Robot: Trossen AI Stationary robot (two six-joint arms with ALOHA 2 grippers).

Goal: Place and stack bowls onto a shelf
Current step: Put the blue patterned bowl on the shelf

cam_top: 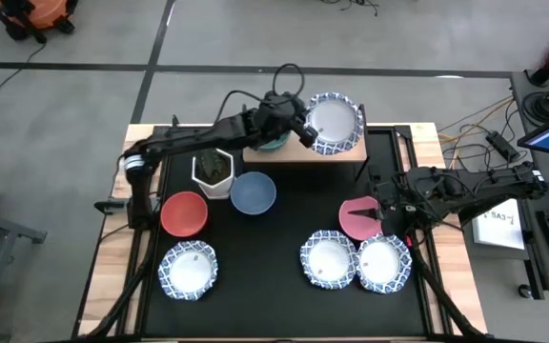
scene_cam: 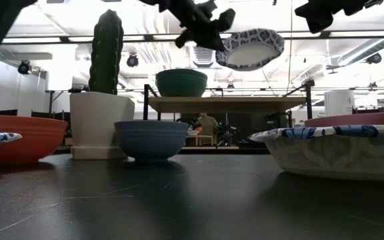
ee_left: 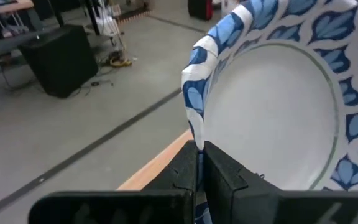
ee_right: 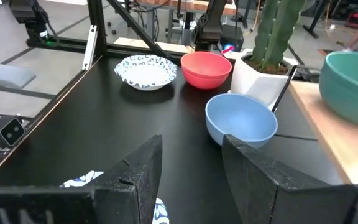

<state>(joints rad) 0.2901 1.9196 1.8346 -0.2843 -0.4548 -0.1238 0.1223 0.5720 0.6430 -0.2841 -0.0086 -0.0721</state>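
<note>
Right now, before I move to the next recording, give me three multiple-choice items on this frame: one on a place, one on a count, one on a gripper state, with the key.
1. Where is the green bowl?
A. on the shelf
B. on the black table beside the cactus pot
C. in the right gripper

2. How many patterned bowls rest on the black table?
A. one
B. three
C. five

3. What is the left gripper doing?
A. hanging open over the red bowl
B. shut on the rim of a patterned bowl held above the shelf
C. resting shut on the table

Key:
1 A, the low view shows it standing on the wooden platform.
2 B, the high view shows one at front left and two side by side at front right.
3 B, the left wrist view shows the fingers pinching the rim, and the low view shows the bowl tilted in the air.
</note>
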